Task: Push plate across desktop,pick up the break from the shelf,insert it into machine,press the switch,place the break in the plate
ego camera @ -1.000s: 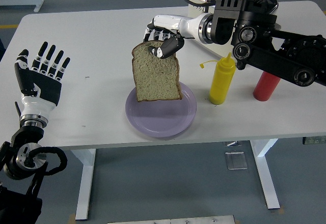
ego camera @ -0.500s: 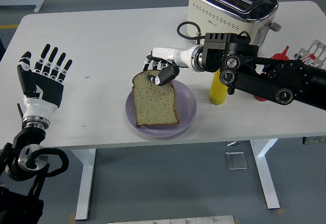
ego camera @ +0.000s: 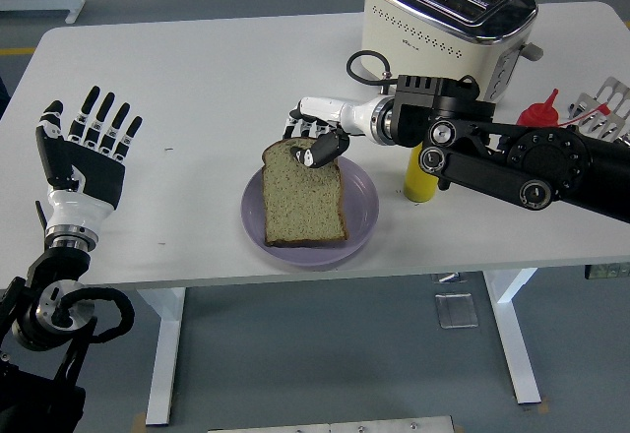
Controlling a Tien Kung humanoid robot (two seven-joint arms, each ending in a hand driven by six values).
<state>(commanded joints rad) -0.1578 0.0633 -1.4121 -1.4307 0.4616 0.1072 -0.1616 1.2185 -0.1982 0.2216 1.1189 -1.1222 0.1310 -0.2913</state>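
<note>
A slice of brown bread lies nearly flat on the lilac plate near the table's front edge. My right hand is at the slice's far edge, thumb and fingers still pinched on its top. The cream toaster stands at the back right, slots empty. My left hand is held upright with fingers spread, holding nothing, at the table's left edge.
A yellow squeeze bottle stands right of the plate, mostly hidden behind my right forearm. A red bottle and a wire rack are at the far right. A black cable loops at my right wrist.
My right hand has lowered the bread from hanging upright above the plate to lying on it. The arm dropped, uncovering the toaster. The left hand has not moved.
</note>
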